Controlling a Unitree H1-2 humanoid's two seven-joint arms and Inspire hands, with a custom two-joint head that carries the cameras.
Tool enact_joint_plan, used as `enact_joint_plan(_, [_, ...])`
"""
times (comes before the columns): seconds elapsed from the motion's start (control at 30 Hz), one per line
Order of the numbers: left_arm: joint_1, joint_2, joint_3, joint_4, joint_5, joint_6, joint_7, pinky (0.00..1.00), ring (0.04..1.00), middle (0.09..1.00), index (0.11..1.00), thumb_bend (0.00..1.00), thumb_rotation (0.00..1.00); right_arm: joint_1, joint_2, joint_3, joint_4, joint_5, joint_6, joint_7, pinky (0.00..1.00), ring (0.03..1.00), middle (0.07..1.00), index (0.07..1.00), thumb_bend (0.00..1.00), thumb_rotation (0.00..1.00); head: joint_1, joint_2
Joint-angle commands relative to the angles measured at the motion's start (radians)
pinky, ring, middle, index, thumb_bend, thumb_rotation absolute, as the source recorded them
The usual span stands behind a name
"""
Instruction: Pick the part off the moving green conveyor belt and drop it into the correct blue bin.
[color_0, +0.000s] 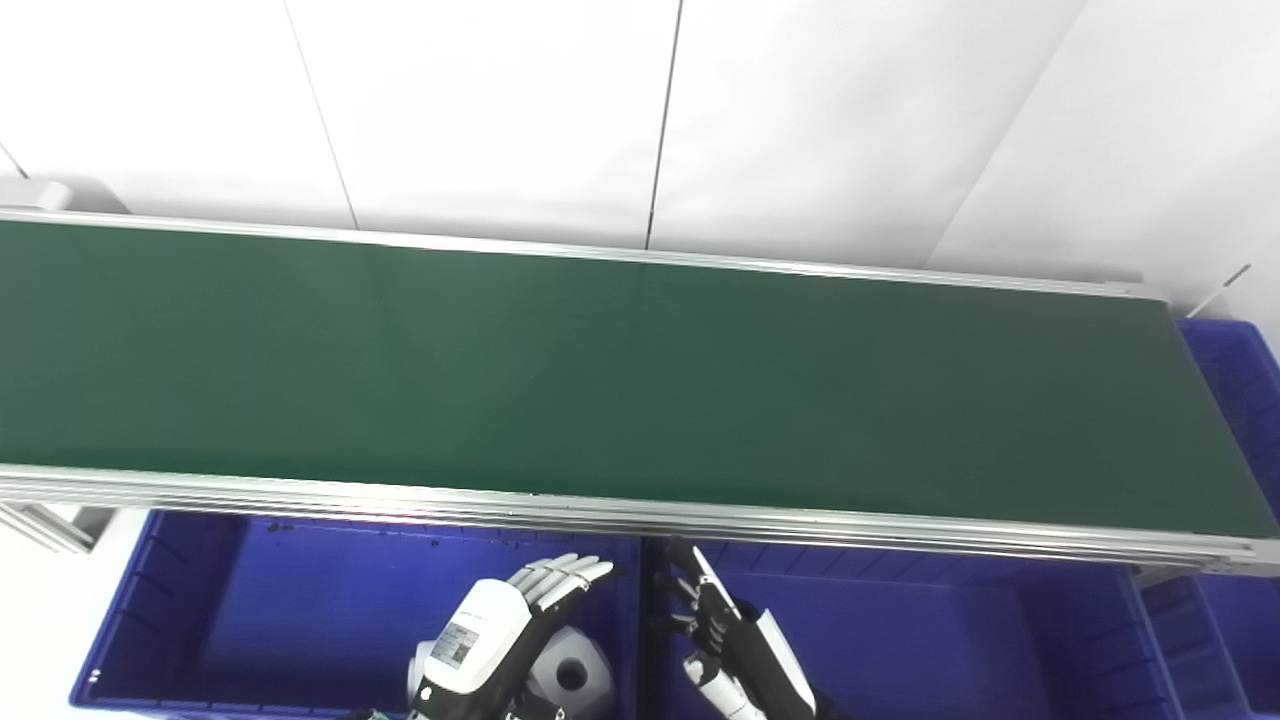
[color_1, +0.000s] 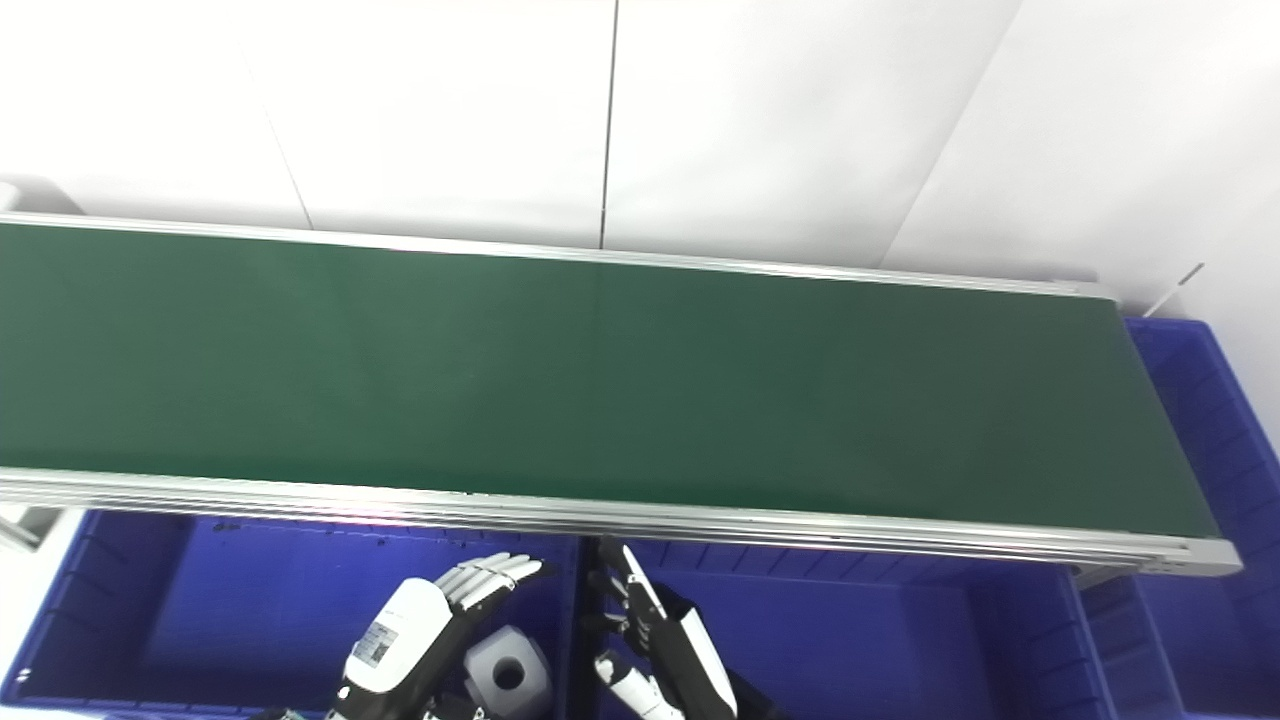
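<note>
The green conveyor belt (color_0: 620, 380) is running across the view with nothing lying on it. Below its near rail, two blue bins are sitting side by side. A white part (color_0: 572, 677) with a round hole is lying in the left bin (color_0: 300, 610), near the wall it shares with the right bin (color_0: 930, 640). The left hand (color_0: 505, 625) is hovering just above the part, fingers (color_0: 565, 575) straight and apart, holding nothing. The right hand (color_0: 725, 635) is hanging over the right bin, its fingers spread and empty.

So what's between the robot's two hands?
The blue wall where the two bins meet runs between the left hand and right hand, in both eye views.
</note>
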Motion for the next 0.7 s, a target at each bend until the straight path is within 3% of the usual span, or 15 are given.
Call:
enact_joint_plan(0.0, [0.034,0.003,0.016,-0.145,-0.122,-0.030,-0.047,0.86,0.901,0.889,0.860,0.81,0.63,0.006,0.000,0.001,-0.006,-0.006,-0.010,-0.011,0.93,0.934,0.989,1.000,0.83,0.89,0.002,0.002])
enact_joint_plan(0.17, [0.107,0.011,0.052,-0.264,-0.289,-0.028,-0.152,0.82,0.918,0.926,0.887,0.77,0.64,0.010,-0.007,0.008,-0.021,-0.023,-0.010,-0.031,0.92,0.941,0.993,1.000,0.81,0.90,-0.005,0.024])
enact_joint_plan(0.27, [0.095,0.016,0.054,-0.213,-0.372,-0.030,-0.206,0.78,0.932,0.947,0.902,0.79,0.68,0.019,-0.011,0.013,-0.051,-0.040,-0.010,-0.050,0.93,0.952,0.999,1.000,0.80,0.89,-0.012,0.081])
enact_joint_plan(0.33, [0.080,0.012,0.055,-0.173,-0.451,-0.031,-0.246,0.83,0.954,0.971,0.930,0.79,0.71,0.028,-0.014,0.019,-0.078,-0.072,-0.010,-0.079,0.96,0.980,1.000,1.000,0.83,0.90,-0.013,0.096])
enact_joint_plan(0.6, [0.070,-0.018,0.092,-0.128,-0.540,-0.030,-0.324,0.93,0.979,1.000,0.976,0.83,0.78,0.034,-0.033,0.064,-0.108,-0.150,-0.010,-0.224,0.97,0.992,1.000,0.996,0.84,0.94,-0.010,0.110])
enact_joint_plan(0.67, [0.085,-0.037,0.112,-0.136,-0.652,-0.006,-0.381,0.95,0.990,1.000,0.975,0.86,0.75,0.036,-0.040,0.080,-0.120,-0.178,-0.010,-0.290,0.97,0.986,1.000,0.998,0.85,0.95,-0.002,0.124])
